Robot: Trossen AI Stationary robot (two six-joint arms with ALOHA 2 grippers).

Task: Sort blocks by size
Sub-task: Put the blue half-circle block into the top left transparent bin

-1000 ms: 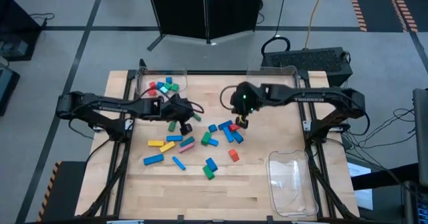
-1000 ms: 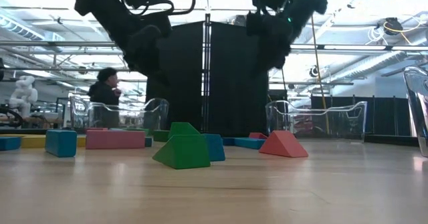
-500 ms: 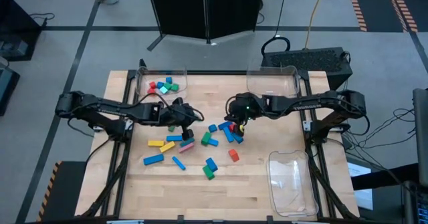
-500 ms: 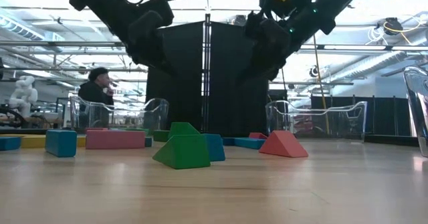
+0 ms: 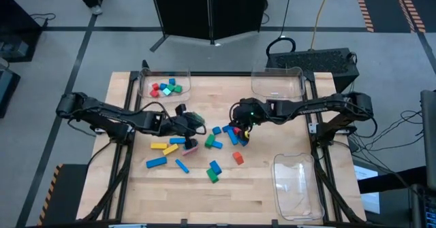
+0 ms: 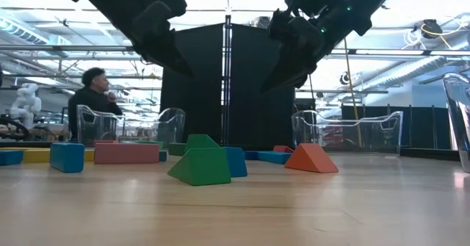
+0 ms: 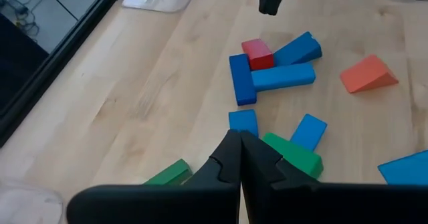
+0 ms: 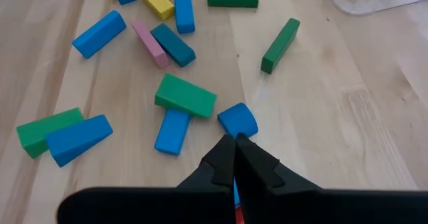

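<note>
Plainly little is sorted: a few blocks (image 5: 164,87) lie in the far-left tray (image 5: 145,85), most still strewn mid-worktop (image 5: 272,187); the other trays look empty; left tool (image 5: 193,121) and right tool (image 5: 240,128) hover over the scatter, pinched shut, holding nothing.

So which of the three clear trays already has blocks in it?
The tray at the table's far-left corner: red, green and teal blocks lie inside. The far-right tray and the near-right tray show none.
</note>
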